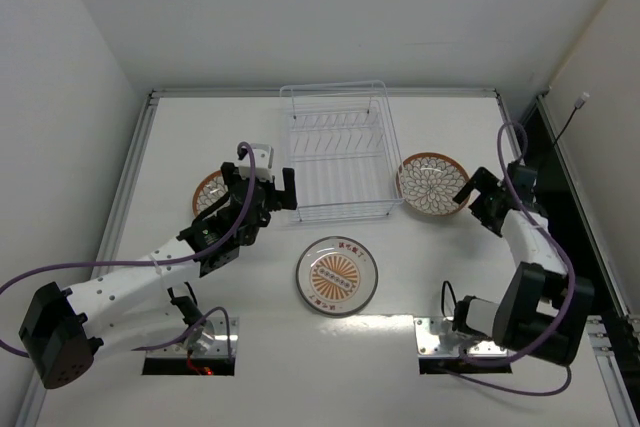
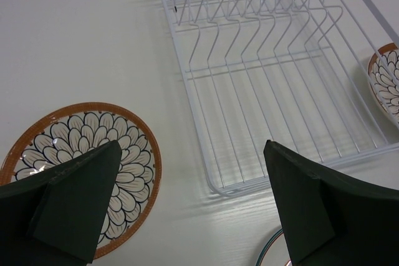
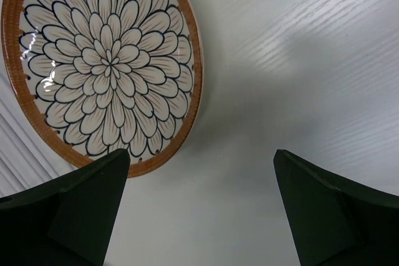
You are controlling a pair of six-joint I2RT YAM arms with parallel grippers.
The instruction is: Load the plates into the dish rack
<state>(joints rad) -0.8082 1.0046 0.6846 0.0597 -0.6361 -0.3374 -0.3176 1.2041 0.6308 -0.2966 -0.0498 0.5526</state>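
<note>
The white wire dish rack [image 1: 335,152] stands empty at the table's centre back; it also shows in the left wrist view [image 2: 274,79]. An orange-rimmed petal-patterned plate [image 1: 208,190] lies flat left of it, partly under my left gripper [image 1: 266,179]; the left wrist view shows it too [image 2: 75,154]. A second orange-rimmed petal plate [image 1: 432,184] lies flat right of the rack and shows in the upper left of the right wrist view [image 3: 103,60]. The orange sunburst plate [image 1: 337,274] lies in front of the rack. My left gripper [image 2: 191,154] is open and empty above the table. My right gripper [image 1: 474,203] [image 3: 199,210] is open and empty, beside the right plate.
The table's raised metal edge [image 1: 140,147] runs along the left and back, with white walls behind it. A black cable strip [image 1: 560,147] lies along the right side. The arm bases and mounting plates [image 1: 450,332] sit at the near edge.
</note>
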